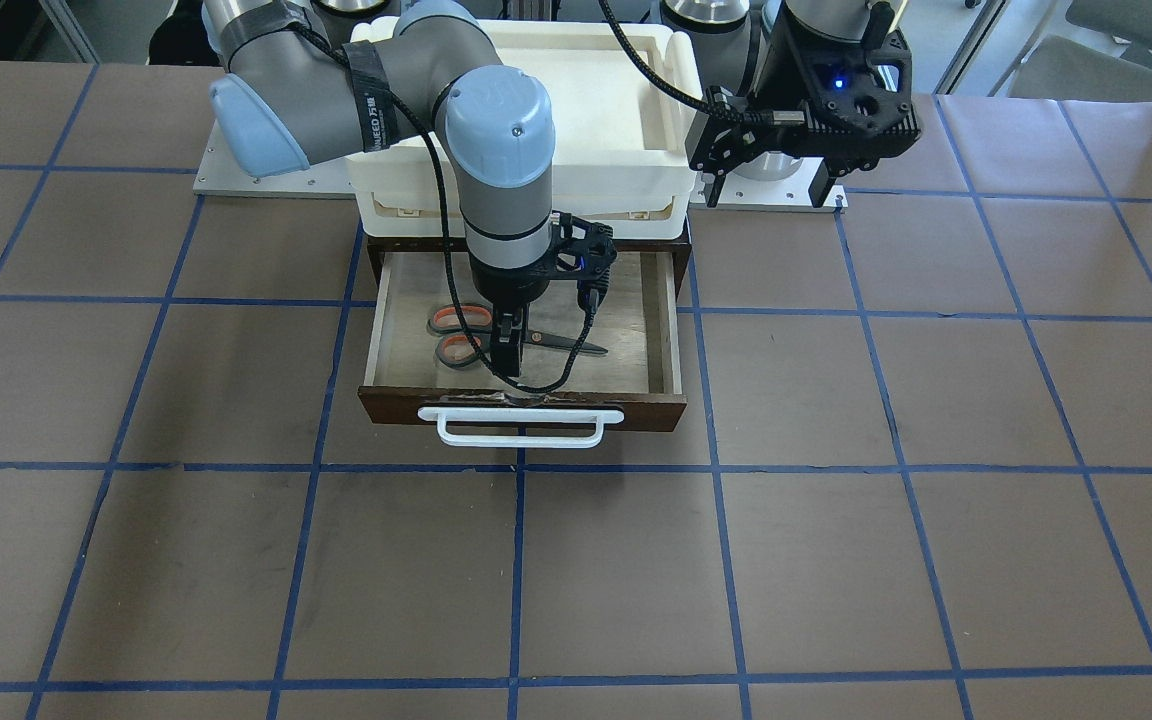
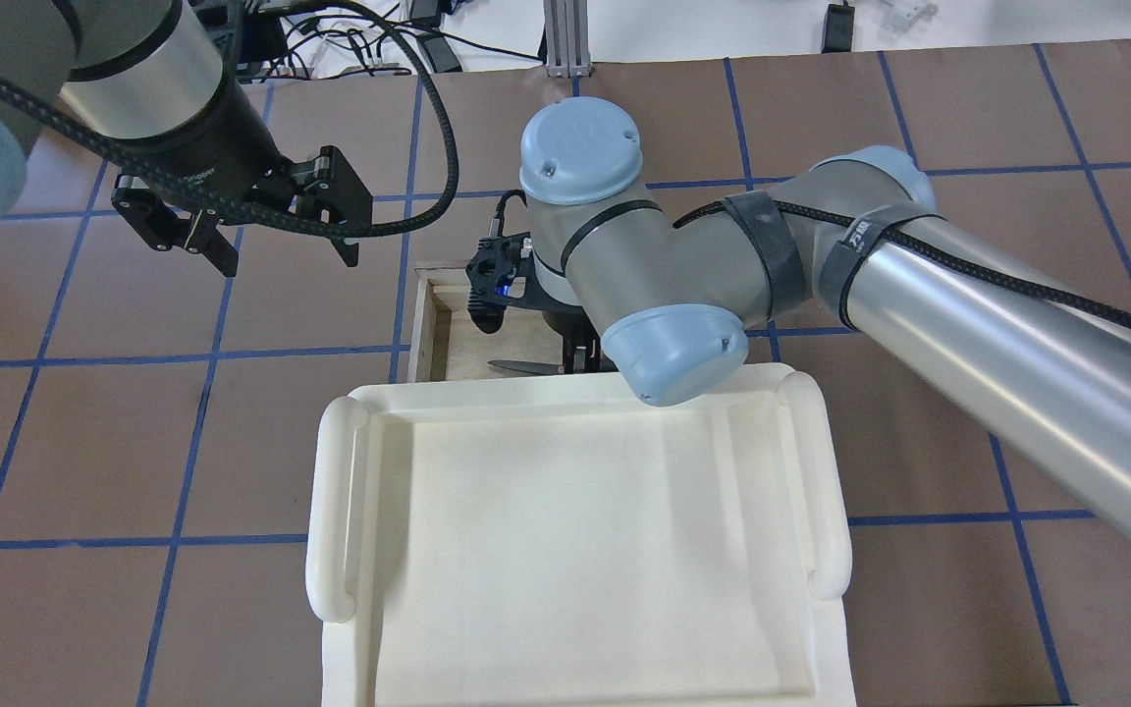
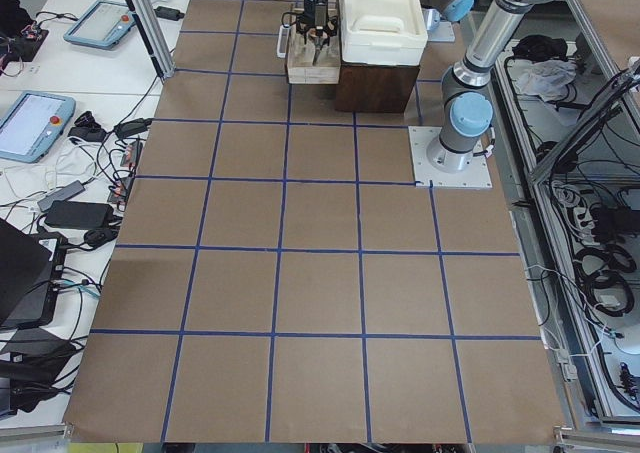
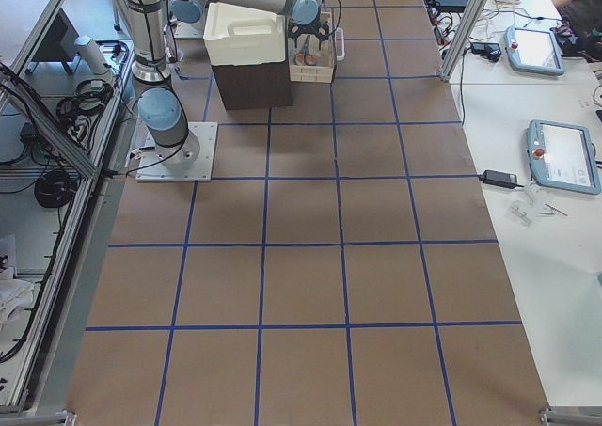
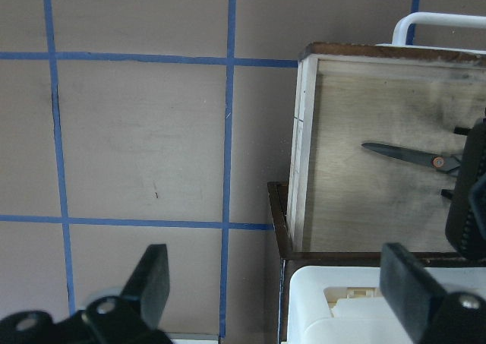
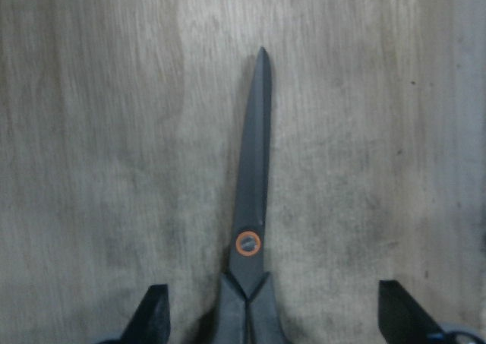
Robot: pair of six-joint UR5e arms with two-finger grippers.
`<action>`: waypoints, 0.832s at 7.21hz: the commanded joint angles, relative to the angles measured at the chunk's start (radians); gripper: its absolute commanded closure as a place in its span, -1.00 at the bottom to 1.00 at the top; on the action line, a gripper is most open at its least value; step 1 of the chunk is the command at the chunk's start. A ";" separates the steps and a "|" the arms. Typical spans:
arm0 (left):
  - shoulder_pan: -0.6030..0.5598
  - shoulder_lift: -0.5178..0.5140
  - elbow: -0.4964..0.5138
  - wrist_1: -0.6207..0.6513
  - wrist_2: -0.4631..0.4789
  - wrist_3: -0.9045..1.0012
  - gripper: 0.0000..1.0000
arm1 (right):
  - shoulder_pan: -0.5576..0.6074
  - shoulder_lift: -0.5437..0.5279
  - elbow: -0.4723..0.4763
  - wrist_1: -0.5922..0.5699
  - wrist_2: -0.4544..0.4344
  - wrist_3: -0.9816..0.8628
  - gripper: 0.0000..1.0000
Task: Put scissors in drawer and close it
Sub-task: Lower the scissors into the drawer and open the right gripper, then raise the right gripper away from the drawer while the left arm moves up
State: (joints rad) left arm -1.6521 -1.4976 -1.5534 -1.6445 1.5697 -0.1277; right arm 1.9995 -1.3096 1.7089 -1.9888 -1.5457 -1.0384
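The drawer (image 1: 656,408) stands pulled open, with a dark brown front and a white bar handle (image 1: 521,426). The scissors (image 1: 466,336) lie flat on its pale plywood floor, with the orange-and-black handles toward the view's left and the blades toward its right. My right gripper (image 1: 508,348) is down inside the drawer, open, with its fingers (image 6: 156,317) apart on either side of the scissors (image 6: 253,200) near the pivot. My left gripper (image 2: 286,257) is open and empty, raised above the table beside the cabinet. The left wrist view shows the drawer (image 5: 357,200) and the scissor blades (image 5: 406,155).
A white plastic tray (image 2: 330,511) sits on top of the small dark brown cabinet (image 3: 375,85). The table is brown with a grid of blue tape lines (image 1: 518,560). The arm bases stand behind the cabinet.
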 commanded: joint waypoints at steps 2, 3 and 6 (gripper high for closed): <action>0.002 0.003 0.004 0.000 0.004 0.007 -1.00 | -0.027 -0.003 -0.098 0.037 -0.002 -0.008 -1.00; 0.000 -0.009 0.004 0.018 0.022 0.010 -1.00 | -0.051 -0.019 -0.141 0.097 -0.010 -0.011 -1.00; 0.002 -0.036 0.001 0.137 0.021 0.008 -1.00 | -0.288 -0.092 -0.183 0.260 0.001 -0.236 -1.00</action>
State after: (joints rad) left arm -1.6507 -1.5293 -1.5514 -1.5258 1.5911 -0.1193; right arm 1.8142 -1.3734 1.5330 -1.7692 -1.5486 -1.1793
